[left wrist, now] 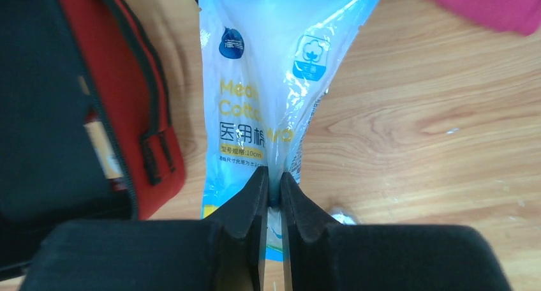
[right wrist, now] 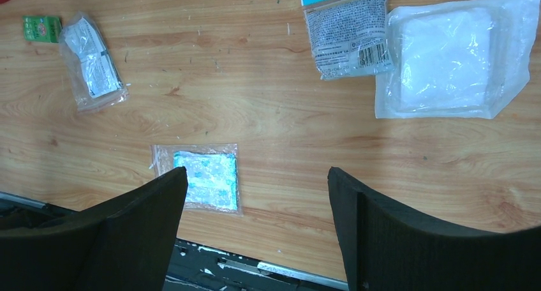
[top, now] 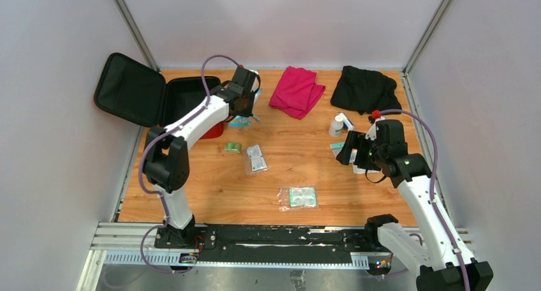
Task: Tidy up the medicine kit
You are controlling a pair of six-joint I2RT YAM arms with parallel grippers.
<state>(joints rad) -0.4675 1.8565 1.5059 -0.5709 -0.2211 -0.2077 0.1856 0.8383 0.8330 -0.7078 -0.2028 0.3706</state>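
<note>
The medicine kit (top: 191, 98) lies open at the back left, its black-lined lid (top: 131, 90) leaning against the wall; its red side (left wrist: 137, 106) shows at the left of the left wrist view. My left gripper (top: 247, 108) hovers just right of the case, shut on the lower end of a blue-and-white cotton swab packet (left wrist: 268, 80), which hangs over the wood beside the case. At the right of the table my right gripper (right wrist: 256, 171) stands open above bare wood, with nothing between its fingers.
On the table lie a small green box (top: 233, 148), a clear sachet (top: 256, 157), a teal packet in a clear bag (top: 298, 197), a white bottle (top: 336, 125), a gauze pack (right wrist: 453, 58) and a teal-topped packet (right wrist: 348, 32). A pink cloth (top: 296, 90) and a black cloth (top: 365, 89) sit at the back.
</note>
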